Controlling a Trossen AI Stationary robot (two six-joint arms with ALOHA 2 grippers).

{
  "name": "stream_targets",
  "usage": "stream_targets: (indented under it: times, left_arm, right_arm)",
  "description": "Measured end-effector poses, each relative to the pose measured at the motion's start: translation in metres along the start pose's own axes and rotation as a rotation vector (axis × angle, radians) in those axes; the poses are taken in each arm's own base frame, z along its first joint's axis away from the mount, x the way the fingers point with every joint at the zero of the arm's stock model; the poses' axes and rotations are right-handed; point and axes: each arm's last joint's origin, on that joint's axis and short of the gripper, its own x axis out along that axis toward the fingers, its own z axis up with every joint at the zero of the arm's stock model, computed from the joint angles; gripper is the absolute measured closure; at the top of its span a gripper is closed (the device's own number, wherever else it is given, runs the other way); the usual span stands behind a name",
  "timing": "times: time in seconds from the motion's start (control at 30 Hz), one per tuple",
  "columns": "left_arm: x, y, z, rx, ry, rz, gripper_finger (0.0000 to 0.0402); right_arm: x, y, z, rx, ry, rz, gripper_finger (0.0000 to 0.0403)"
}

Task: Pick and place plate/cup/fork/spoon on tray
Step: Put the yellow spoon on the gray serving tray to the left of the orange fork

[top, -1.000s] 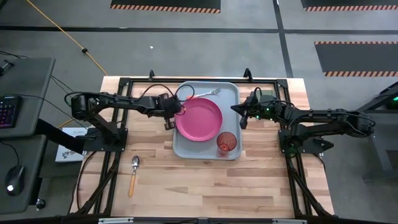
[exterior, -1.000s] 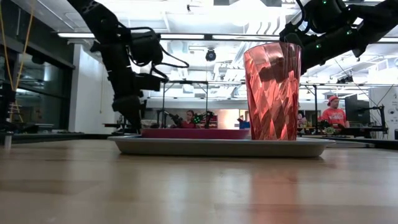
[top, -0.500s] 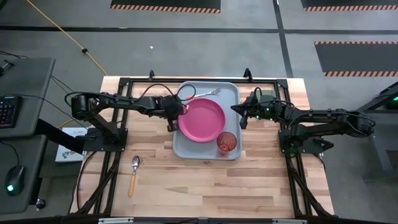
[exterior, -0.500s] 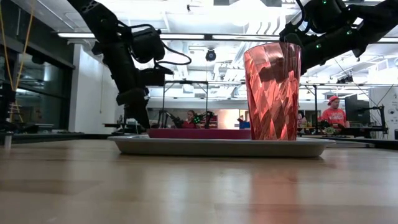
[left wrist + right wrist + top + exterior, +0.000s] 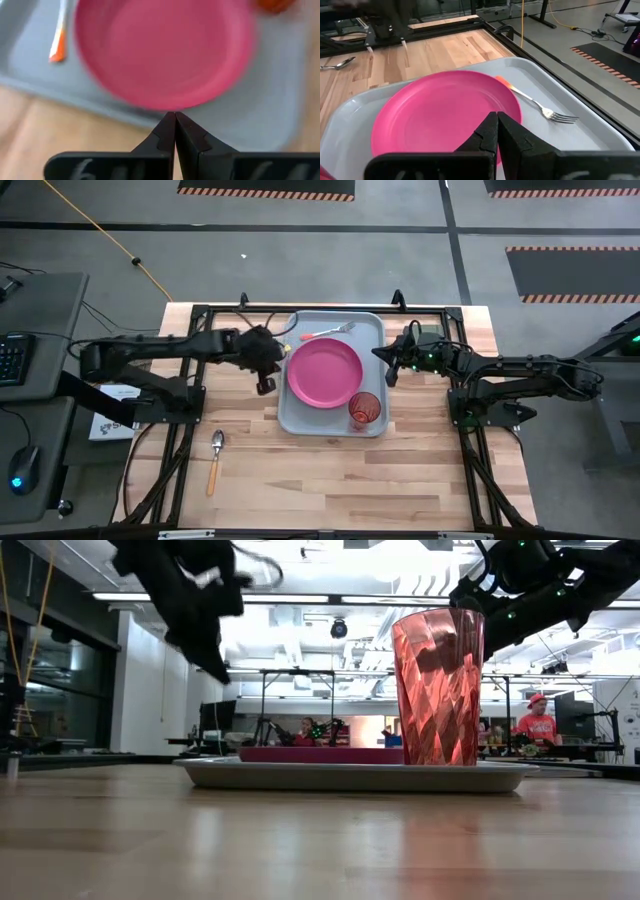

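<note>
The pink plate (image 5: 322, 372) lies flat in the grey-blue tray (image 5: 300, 420). The red-orange cup (image 5: 364, 410) stands upright in the tray's near right corner. The fork (image 5: 325, 333) lies in the tray along its far rim. The spoon (image 5: 216, 460) lies on the bare wood at the near left, outside the tray. My left gripper (image 5: 267, 380) is shut and empty, raised above the wood just left of the tray; the left wrist view (image 5: 175, 117) shows it above the plate's edge. My right gripper (image 5: 390, 372) is shut and empty beside the tray's right rim.
A small dark pad (image 5: 430, 332) lies at the far right, beside my right arm. Black frame rails run along the table's left and right sides. Open wood lies in front of the tray. People stand in the room beyond the table (image 5: 538, 725).
My left gripper has risen from the plate's left edge and drawn back toward the table's left edge, so it now hangs well above the tray's height. The plate stays flat in the tray.
</note>
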Motion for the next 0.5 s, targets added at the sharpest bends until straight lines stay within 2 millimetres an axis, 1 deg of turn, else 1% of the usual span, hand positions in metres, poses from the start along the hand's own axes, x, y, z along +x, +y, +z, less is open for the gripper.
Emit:
stream_targets:
  times: [0.07,0.13,0.23,0.37,0.43,0.5]
  left_arm:
    - [-0.008,-0.011,-0.006,-0.021,-0.024,-0.034,0.04]
    - [-0.009,-0.022,-0.018,-0.053,-0.002,-0.054,0.0396]
    - [-0.005,-0.038,-0.043,-0.136,0.111,-0.072,0.0377]
    - [0.002,-0.06,-0.08,-0.274,0.321,-0.054,0.033]
    - [0.003,-0.072,-0.092,-0.366,0.371,-0.051,0.0303]
    - [0.001,-0.083,-0.099,-0.429,0.419,-0.08,0.0278]
  right_arm:
    - [0.0,0.0,0.0,0.002,0.0,0.0,0.0402]
    - [0.0,0.0,0.0,0.002,0.0,0.0,0.0402]
    - [0.0,0.0,0.0,0.002,0.002,0.0,0.0402]
    - [0.0,0.0,0.0,0.002,0.004,0.0,0.0402]
    - [0.0,0.0,0.0,0.002,0.003,0.0,0.0402]
    - [0.0,0.0,0.0,0.002,0.003,0.0,0.0402]
